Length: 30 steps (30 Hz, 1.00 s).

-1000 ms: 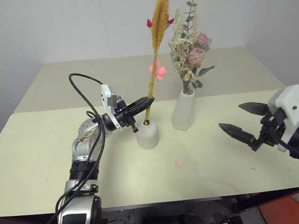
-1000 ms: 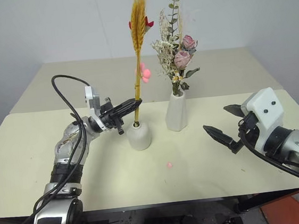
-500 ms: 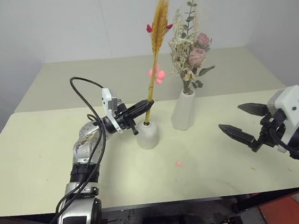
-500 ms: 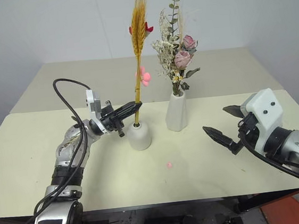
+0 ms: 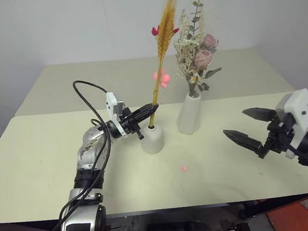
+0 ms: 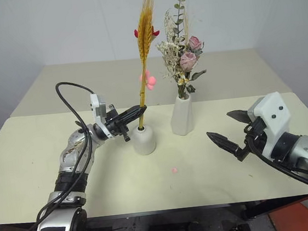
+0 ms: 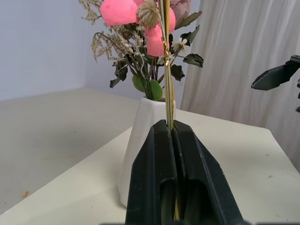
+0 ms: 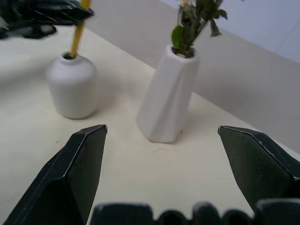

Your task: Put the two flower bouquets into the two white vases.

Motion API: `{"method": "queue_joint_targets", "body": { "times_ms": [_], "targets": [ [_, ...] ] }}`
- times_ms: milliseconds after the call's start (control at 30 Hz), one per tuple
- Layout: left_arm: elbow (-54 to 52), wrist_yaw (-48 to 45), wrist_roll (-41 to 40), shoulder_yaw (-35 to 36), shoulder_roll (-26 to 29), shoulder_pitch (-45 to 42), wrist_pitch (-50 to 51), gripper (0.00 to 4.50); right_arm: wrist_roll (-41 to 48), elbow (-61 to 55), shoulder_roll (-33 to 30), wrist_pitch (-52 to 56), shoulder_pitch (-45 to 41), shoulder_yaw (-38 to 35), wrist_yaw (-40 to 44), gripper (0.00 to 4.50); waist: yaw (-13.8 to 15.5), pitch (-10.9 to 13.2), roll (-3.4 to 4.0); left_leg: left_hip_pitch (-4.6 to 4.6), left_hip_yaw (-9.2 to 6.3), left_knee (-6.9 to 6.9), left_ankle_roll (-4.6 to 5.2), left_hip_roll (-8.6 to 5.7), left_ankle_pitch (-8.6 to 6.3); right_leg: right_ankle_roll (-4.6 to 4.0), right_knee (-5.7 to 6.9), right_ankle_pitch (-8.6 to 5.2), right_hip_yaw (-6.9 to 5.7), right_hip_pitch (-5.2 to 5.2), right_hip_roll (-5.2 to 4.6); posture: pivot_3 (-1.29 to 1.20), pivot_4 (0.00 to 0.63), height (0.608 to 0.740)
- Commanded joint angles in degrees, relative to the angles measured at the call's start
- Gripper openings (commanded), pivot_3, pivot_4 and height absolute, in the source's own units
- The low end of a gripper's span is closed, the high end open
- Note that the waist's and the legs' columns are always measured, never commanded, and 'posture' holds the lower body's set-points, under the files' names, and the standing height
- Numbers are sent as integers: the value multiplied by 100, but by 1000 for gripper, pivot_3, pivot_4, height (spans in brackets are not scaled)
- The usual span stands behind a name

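Observation:
The slim golden wheat bouquet (image 5: 163,32) with red and pink blossoms stands upright, its stem down in the hole of the short rounded white vase (image 5: 152,139). My left gripper (image 5: 150,108) is shut on that stem just above the vase's mouth, the stem (image 7: 167,84) rising between the closed fingers. The bushier bouquet (image 5: 196,53) with pink roses stands in the taller tapered white vase (image 5: 189,113) just to the right. My right gripper (image 5: 242,126) hangs open above the table's right side, apart from both vases, nothing between its fingers (image 8: 79,173).
A small pink blossom (image 5: 184,168) lies loose on the cream table (image 5: 39,177) in front of the short vase. A second table (image 5: 84,84) adjoins behind. A black cable (image 5: 89,105) loops over my left arm.

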Motion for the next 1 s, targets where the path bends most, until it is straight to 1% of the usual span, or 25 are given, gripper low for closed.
{"method": "queue_joint_targets", "body": {
  "times_ms": [33,267,367,600,733,767,800,867,1000],
  "targets": [
    [-91,0,24,-24,-13,4,-101,66,319,-208,-21,-176,116,-347,254,4500,5,0,0,0,0,0,1,0,0,0,-1,0,0,0,0,0,150,740],
    [-189,-106,-43,-64,64,52,0,66,115,-193,-114,-215,258,-242,267,4500,13,0,0,1,0,0,1,0,0,0,-1,0,0,1,0,0,150,740],
    [-251,-181,-193,-4,110,54,190,638,29,-166,-146,-180,272,-179,229,4500,15,0,0,0,0,0,1,1,-1,0,-1,0,0,1,1,0,150,740],
    [-655,-395,-307,-5,255,368,254,2862,53,-87,-37,-278,278,-175,350,4500,19,0,0,1,0,0,2,1,-1,0,-2,0,0,1,0,0,150,740],
    [-945,-283,-251,-60,365,623,316,4183,-103,-49,-52,-368,278,-73,349,4500,16,0,1,1,1,0,2,2,-1,0,-2,0,0,1,1,0,150,740],
    [-1014,-248,-209,-47,417,698,290,4398,-139,-40,-57,-397,287,-56,362,4500,12,0,1,2,0,0,2,2,-1,0,-1,0,0,1,1,0,150,740],
    [-1113,-213,-180,-19,504,789,295,4478,-185,-35,-70,-407,302,-42,353,4500,8,0,1,2,1,0,2,2,-1,0,-2,0,1,1,1,0,150,740],
    [-1251,-161,-169,5,627,903,305,4478,-243,-30,-78,-417,319,-29,341,4500,7,0,1,2,1,0,2,3,-1,0,-1,0,1,0,1,0,150,740],
    [-1824,-96,-356,298,1196,1344,513,4478,-276,-34,-79,-424,395,-100,394,4500,-11,-1,2,2,1,-2,2,4,-1,0,-2,0,1,-1,1,0,150,740]
  ]
}}
